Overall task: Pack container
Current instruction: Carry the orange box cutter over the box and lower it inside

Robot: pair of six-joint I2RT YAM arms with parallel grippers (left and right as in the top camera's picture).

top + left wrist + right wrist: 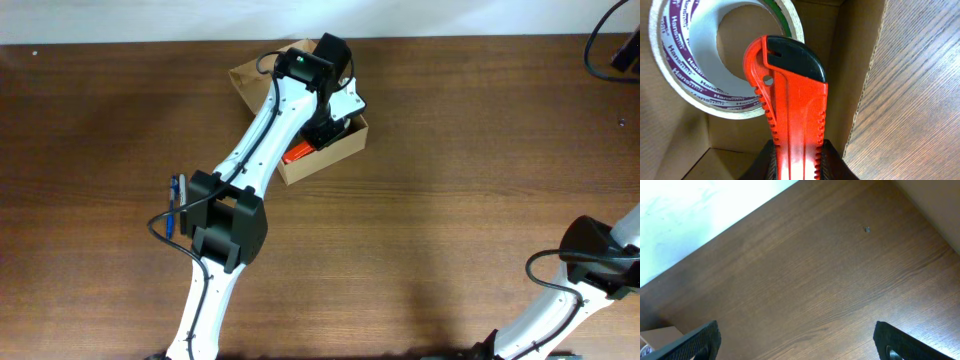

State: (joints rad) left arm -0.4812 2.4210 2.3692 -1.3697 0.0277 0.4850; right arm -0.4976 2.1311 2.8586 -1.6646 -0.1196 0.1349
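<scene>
In the container (332,166) at the overhead frame's upper centre, the left end effector (798,163), clamped on the orange knife (790,100) (right end effector (800,342) spread, idle), could leave it propped on the tape roll (690,92), seemingly beneath, preventing closure.

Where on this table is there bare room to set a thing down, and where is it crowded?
Free: the stretch between the container and the right arm, and the strip left of the blue pen. Crowded: inside the container, where the tape roll and the orange knife in the left gripper sit.
</scene>
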